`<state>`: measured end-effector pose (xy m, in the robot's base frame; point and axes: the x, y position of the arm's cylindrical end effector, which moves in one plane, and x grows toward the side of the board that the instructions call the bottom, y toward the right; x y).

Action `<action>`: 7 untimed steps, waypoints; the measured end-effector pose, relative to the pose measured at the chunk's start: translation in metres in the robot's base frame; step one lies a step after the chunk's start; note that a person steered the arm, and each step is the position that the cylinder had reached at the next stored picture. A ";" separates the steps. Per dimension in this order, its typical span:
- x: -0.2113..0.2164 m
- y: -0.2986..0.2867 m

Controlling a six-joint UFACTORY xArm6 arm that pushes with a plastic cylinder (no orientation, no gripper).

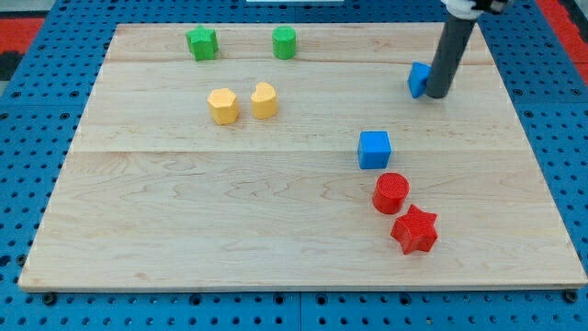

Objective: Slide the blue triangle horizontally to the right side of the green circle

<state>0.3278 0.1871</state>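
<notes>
The blue triangle (pixel 418 79) lies near the view's upper right, partly hidden behind my rod. My tip (pixel 436 95) rests on the board touching the triangle's right side. The green circle (pixel 284 42) stands at the view's top, left of centre, well to the left of the triangle and a little higher in the view.
A green star (pixel 202 43) lies left of the green circle. Two yellow blocks (pixel 223 106) (pixel 264 100) sit side by side below them. A blue cube (pixel 374 149), a red cylinder (pixel 390 192) and a red star (pixel 414 230) lie at lower right. The wooden board (pixel 184 230) ends near the triangle's right.
</notes>
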 end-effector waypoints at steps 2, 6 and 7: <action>-0.031 -0.013; -0.031 -0.053; -0.047 -0.048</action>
<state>0.2809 0.1389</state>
